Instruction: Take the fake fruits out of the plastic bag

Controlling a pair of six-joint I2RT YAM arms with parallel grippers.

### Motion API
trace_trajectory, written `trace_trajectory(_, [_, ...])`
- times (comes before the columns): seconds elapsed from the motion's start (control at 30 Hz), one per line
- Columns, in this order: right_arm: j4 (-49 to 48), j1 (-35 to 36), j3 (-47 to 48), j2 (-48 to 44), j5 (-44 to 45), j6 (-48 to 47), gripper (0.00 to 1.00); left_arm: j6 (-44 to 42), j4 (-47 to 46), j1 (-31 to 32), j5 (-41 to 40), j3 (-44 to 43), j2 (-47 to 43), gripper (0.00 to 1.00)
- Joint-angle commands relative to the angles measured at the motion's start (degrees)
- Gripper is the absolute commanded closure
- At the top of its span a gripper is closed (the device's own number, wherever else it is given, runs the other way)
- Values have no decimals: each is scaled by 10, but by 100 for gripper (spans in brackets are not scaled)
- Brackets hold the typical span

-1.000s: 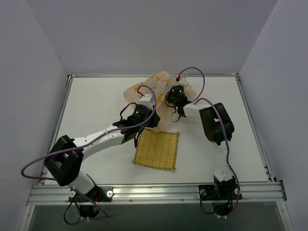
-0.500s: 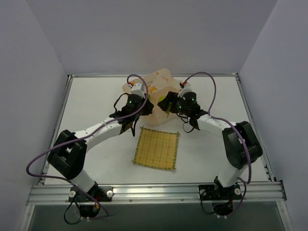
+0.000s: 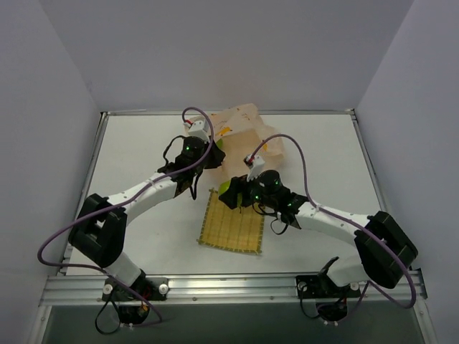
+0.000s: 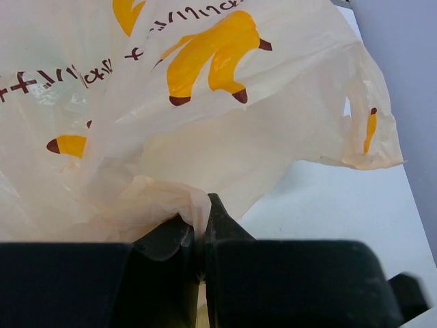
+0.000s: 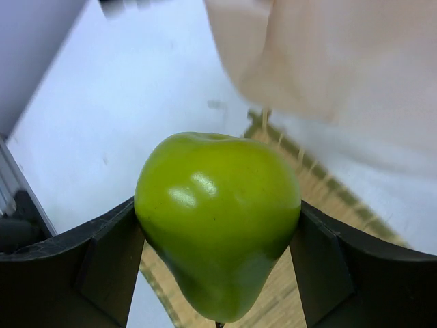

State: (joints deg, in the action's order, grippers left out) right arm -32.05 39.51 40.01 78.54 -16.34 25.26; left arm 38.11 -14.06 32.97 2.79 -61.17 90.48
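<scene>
The plastic bag (image 3: pixel 244 127), pale peach with banana prints, lies crumpled at the far middle of the table. My left gripper (image 3: pixel 209 153) is at its near-left side, and in the left wrist view the gripper (image 4: pixel 206 208) is shut on a fold of the bag (image 4: pixel 205 102). My right gripper (image 3: pixel 229 193) holds a glossy green pear (image 3: pixel 225 188) above the far-left corner of the yellow mat. In the right wrist view the pear (image 5: pixel 218 205) sits clamped between both fingers (image 5: pixel 102 253), its narrow end down. Another green fruit can be made out in the bag, beside my left gripper.
A square yellow woven mat (image 3: pixel 233 226) lies on the white table in front of the bag, also visible under the pear as the mat (image 5: pixel 321 181). The bag's edge (image 5: pixel 341 61) hangs just beyond the pear. Grey walls close in the table on three sides.
The right gripper has come out of the bag with the pear and moved toward me, over the mat's corner. The left gripper has shifted slightly left and back, still gripping the bag.
</scene>
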Motion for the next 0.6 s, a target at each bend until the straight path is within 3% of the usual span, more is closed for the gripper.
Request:
trace_trajectory(0.0, [9, 51, -46, 10, 63, -20, 59, 10, -24, -4, 12, -11, -35, 98])
trace_trajectory(0.2, [-17, 125, -58, 49, 135, -18, 57, 16, -30, -5, 9, 27, -69, 98])
trace_trajectory(0.27, [-19, 135, -56, 61, 154, -14, 50, 22, -40, -5, 8, 45, -80, 98])
trace_trajectory(0.33, [-12, 135, -53, 64, 159, -13, 34, 23, -40, -5, 7, 65, -94, 98])
trace_trajectory(0.43, [16, 136, -44, 57, 162, -19, 20, 21, -27, -5, 5, 84, -112, 98])
trace_trajectory(0.57, [44, 134, -29, 14, 188, -34, 22, 21, -23, -5, 5, 94, -123, 98])
